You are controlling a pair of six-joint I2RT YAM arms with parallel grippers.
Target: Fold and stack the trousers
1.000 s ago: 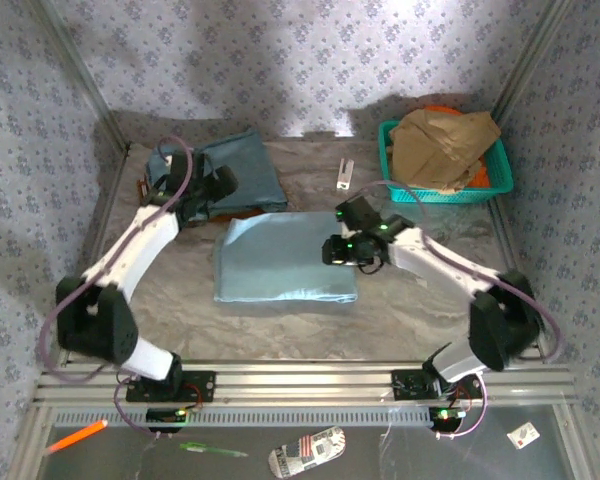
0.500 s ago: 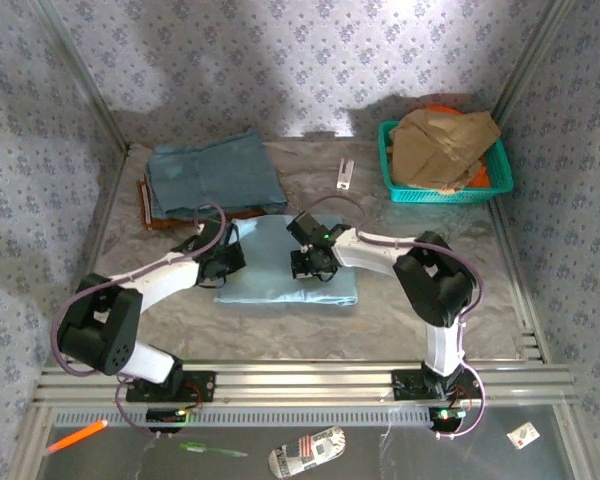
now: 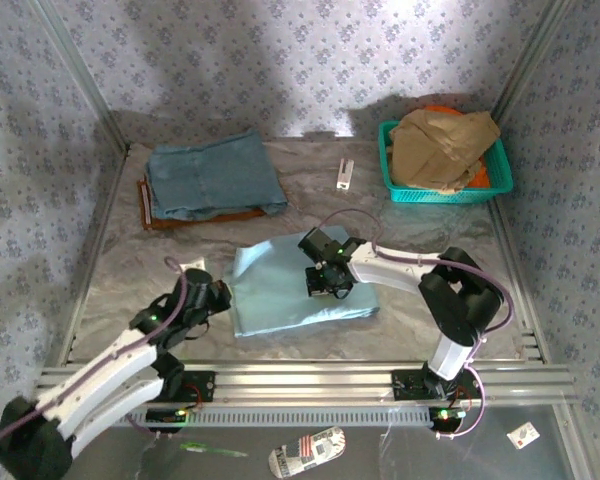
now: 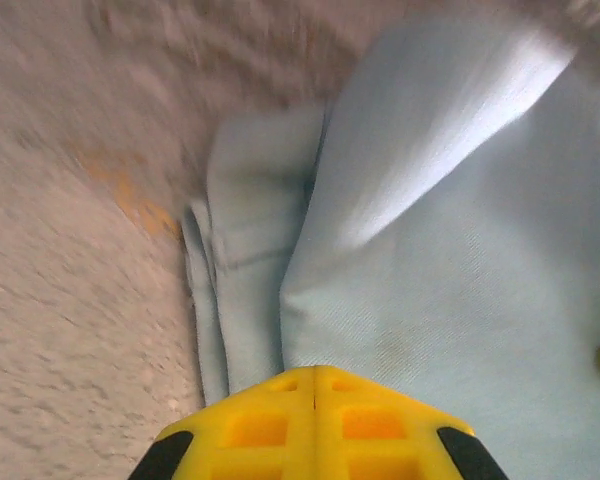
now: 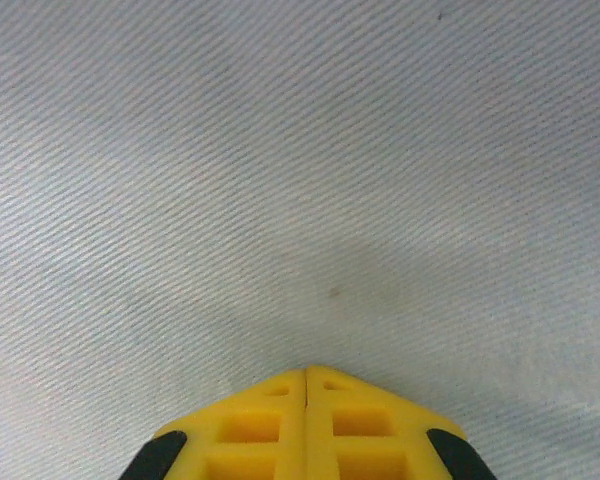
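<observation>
trousers skewed, shifted nearer; left arm drawn back.

The folded trousers lie in the middle of the bench, nearer its front edge. The right end effector rests on top of them, near their middle; the left end effector sits at their left edge. Behind and to the left, a denim garment lies on a folded brown garment. At the back right stands a basket with a tan garment in it. A small tag lies between the denim and the basket.
</observation>
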